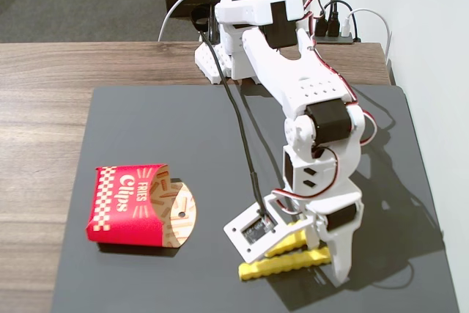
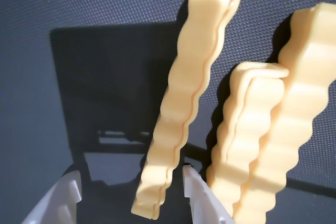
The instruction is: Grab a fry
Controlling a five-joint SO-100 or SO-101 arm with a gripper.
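Fixed view first: white plastic arm (image 1: pixel 293 86) reaches forward from its base at the far edge of the wooden worktop (image 1: pixel 44 71), bends sharply at the elbow and points its wrist almost straight down onto the dark grey mat (image 1: pixel 146 130). Its fingers (image 1: pixel 311 243) stand among bright yellow crinkle-cut plastic fries; one fry (image 1: pixel 282 264) lies flat on the mat at the tip, another yellow stick (image 1: pixel 289 243) shows just behind it. How far the fingers are spread cannot be told from this view. Well to the left lies a red cardboard "Fries Clips" carton (image 1: pixel 128 203) on its side. Grey carpet, a white wall and a power strip with cables sit beyond the worktop.

Wrist view: the two white fingers (image 2: pixel 131 190) are spread apart at the bottom edge. The lower end of one wavy fry (image 2: pixel 178 108) sits between them, close against the right finger; whether they touch is unclear. Two more fries (image 2: pixel 247 140), (image 2: pixel 299 108) lie side by side further right, outside the gap.
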